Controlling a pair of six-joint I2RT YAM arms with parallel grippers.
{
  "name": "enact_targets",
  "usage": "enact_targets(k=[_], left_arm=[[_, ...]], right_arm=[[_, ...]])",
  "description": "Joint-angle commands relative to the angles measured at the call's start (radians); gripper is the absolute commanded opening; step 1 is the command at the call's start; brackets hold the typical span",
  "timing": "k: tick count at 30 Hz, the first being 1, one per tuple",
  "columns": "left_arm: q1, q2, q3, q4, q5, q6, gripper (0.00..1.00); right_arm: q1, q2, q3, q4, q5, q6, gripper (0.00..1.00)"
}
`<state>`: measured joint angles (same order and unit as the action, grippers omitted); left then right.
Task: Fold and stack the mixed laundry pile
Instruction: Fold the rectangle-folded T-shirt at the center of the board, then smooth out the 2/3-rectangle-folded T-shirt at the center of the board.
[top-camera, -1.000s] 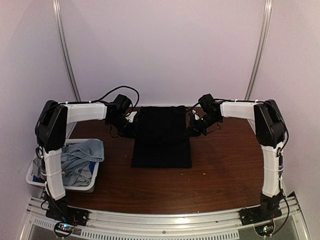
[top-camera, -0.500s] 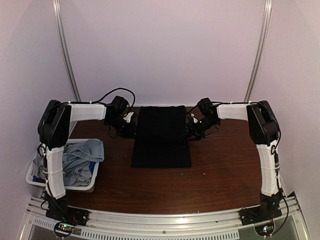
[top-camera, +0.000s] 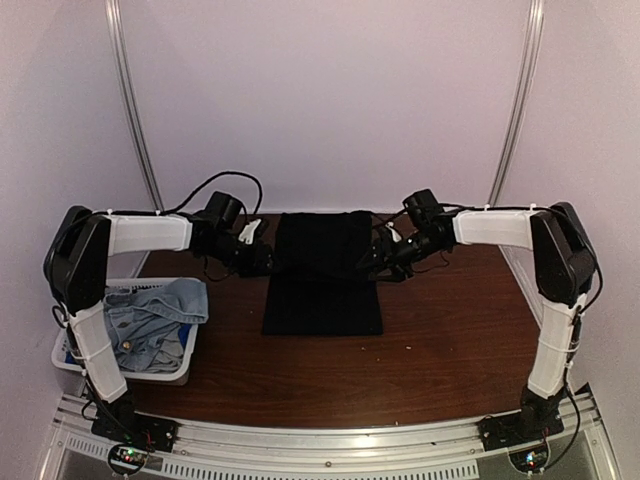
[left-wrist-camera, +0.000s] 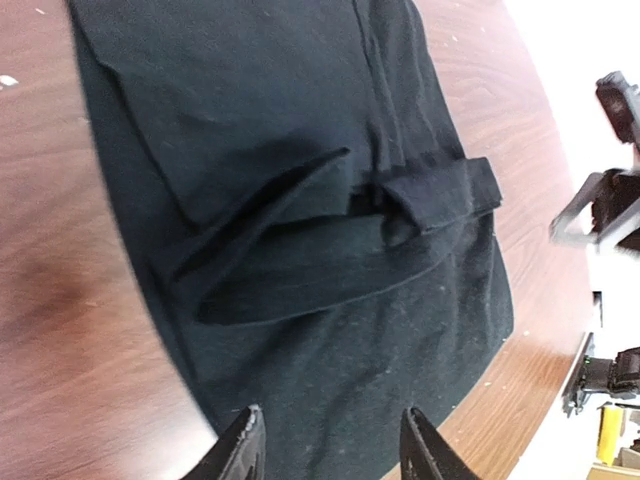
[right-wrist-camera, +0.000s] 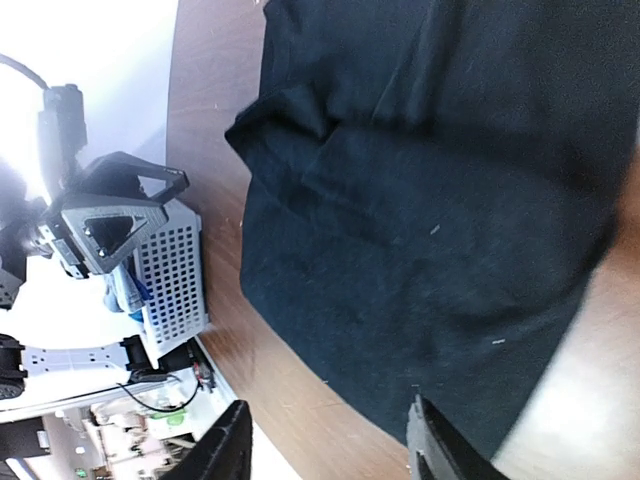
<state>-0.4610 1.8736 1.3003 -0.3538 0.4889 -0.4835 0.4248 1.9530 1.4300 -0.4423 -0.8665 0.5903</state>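
The large black shirt (top-camera: 322, 275) lies folded into a long rectangle at the table's middle back. My left gripper (top-camera: 262, 258) is open and empty at the shirt's left edge. My right gripper (top-camera: 378, 258) is open and empty at its right edge. In the left wrist view the shirt (left-wrist-camera: 300, 200) shows a folded sleeve across it, and the left gripper (left-wrist-camera: 330, 455) hangs open over the cloth. In the right wrist view the right gripper (right-wrist-camera: 330, 450) is open over the shirt's (right-wrist-camera: 430, 200) edge. The light-blue denim piece (top-camera: 160, 305) lies in the basket.
A white slatted basket (top-camera: 130, 372) stands at the table's near left corner, holding the denim and other garments. It also shows in the right wrist view (right-wrist-camera: 170, 270). The brown table (top-camera: 440, 330) ends at a metal rail in front. A wall stands close behind.
Both arms' elbows have swung outward, the left one to the left and the right one to the right. The grippers stay at the shirt's sides. The shirt has not moved.
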Motion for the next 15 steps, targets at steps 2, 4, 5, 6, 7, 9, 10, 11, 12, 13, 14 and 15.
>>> enact_targets(k=[2, 4, 5, 6, 7, 9, 10, 11, 12, 13, 14, 15], left_arm=[[-0.041, 0.03, -0.051, 0.159, 0.051, -0.073, 0.46], [-0.042, 0.056, -0.047, 0.185, 0.048, -0.09, 0.45], [-0.042, 0.067, -0.043, 0.194, 0.045, -0.097, 0.45], [-0.042, 0.08, -0.037, 0.202, 0.046, -0.099, 0.44], [-0.042, 0.096, -0.028, 0.206, 0.045, -0.101, 0.44], [-0.042, 0.124, -0.003, 0.205, 0.037, -0.094, 0.44], [-0.042, 0.142, 0.011, 0.202, 0.032, -0.088, 0.43], [-0.041, 0.163, 0.026, 0.197, 0.027, -0.084, 0.43], [-0.039, 0.185, 0.049, 0.193, 0.025, -0.079, 0.42], [-0.039, 0.205, 0.065, 0.193, 0.026, -0.074, 0.42], [-0.038, 0.223, 0.084, 0.191, 0.023, -0.067, 0.41], [-0.035, 0.239, 0.103, 0.189, 0.022, -0.062, 0.41]], right_arm=[[0.098, 0.04, -0.061, 0.156, -0.037, 0.105, 0.47], [0.107, 0.068, -0.059, 0.174, -0.027, 0.103, 0.45], [0.107, 0.083, -0.055, 0.178, -0.019, 0.102, 0.43], [0.105, 0.103, -0.041, 0.173, -0.007, 0.093, 0.42], [0.103, 0.125, -0.017, 0.151, 0.01, 0.075, 0.41], [0.097, 0.176, 0.053, 0.091, 0.043, 0.035, 0.4], [0.091, 0.2, 0.084, 0.073, 0.058, 0.02, 0.39], [0.084, 0.222, 0.115, 0.064, 0.067, 0.014, 0.37], [0.075, 0.243, 0.143, 0.058, 0.08, 0.008, 0.35], [0.068, 0.263, 0.18, 0.044, 0.093, -0.004, 0.33], [0.06, 0.282, 0.218, 0.02, 0.106, -0.017, 0.32], [0.053, 0.301, 0.256, -0.006, 0.118, -0.032, 0.32]])
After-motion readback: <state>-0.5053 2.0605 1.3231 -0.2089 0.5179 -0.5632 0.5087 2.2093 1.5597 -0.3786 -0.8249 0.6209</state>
